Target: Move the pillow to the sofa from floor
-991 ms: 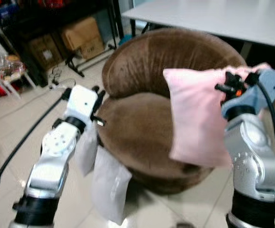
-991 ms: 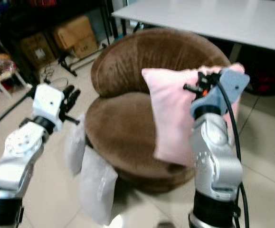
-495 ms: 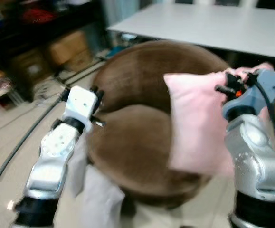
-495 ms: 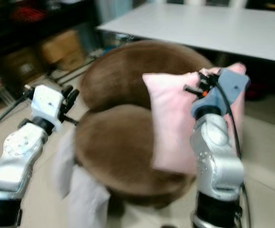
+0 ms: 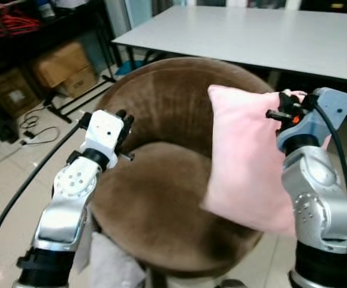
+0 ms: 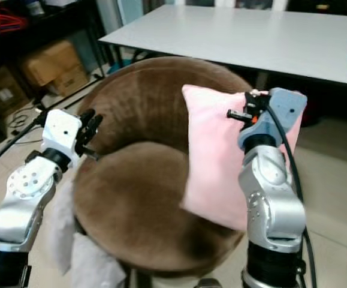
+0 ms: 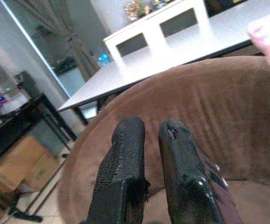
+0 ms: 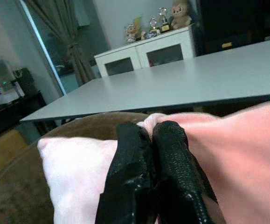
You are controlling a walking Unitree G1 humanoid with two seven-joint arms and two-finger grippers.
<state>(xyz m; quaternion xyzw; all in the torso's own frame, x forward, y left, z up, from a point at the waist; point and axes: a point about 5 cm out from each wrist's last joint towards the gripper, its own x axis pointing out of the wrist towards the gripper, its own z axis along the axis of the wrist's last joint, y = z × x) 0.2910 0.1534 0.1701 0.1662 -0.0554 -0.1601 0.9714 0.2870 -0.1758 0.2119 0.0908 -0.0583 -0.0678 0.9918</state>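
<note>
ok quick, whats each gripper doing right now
Left gripper: nearly shut, holding nothing, raised over the left edge of the brown sofa.
Right gripper: shut on the top edge of the pink pillow, which hangs over the seat.

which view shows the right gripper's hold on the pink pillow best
Right wrist view: the right gripper has its jaws pinched on the pink pillow top edge. Eye views show the hanging pillow, the pinch behind the wrist; left wrist view, just a corner.

Right claw (image 6: 240, 114) grips pink pillow (image 6: 212, 162), hanging over brown sofa (image 6: 137, 204) seat.
</note>
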